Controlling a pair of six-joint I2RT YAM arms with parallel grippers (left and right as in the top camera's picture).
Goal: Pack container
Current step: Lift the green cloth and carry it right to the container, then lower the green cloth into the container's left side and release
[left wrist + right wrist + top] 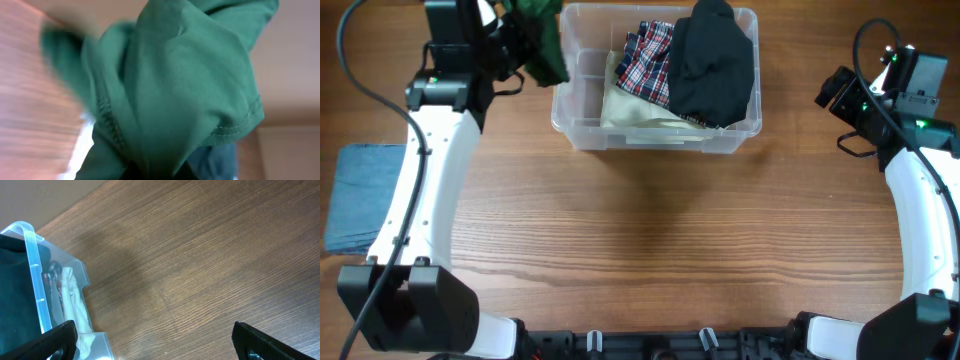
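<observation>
Container (576, 92) sits at far-centre of the table (650, 240), already holding black (715, 60), plaid (650, 58) and cream (632, 112) garments. L claw (515, 45) is clenched on a green garment (185, 100), which hangs bunched just outside the bin's left wall. R claw (155, 341) is released, nothing in it, well off to the side. Risk, imo: if dropped here, the cloth snags the rim or lands outside, since the free room is only on the left. Wood-grain tabletop, a folded blue cloth (360, 195) at its left edge, plain beige wall (40, 200) behind.

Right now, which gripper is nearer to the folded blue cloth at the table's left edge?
Left. The left gripper, shut on a green garment, hangs beyond the blue cloth on its side; the right gripper is on the opposite side.
</observation>
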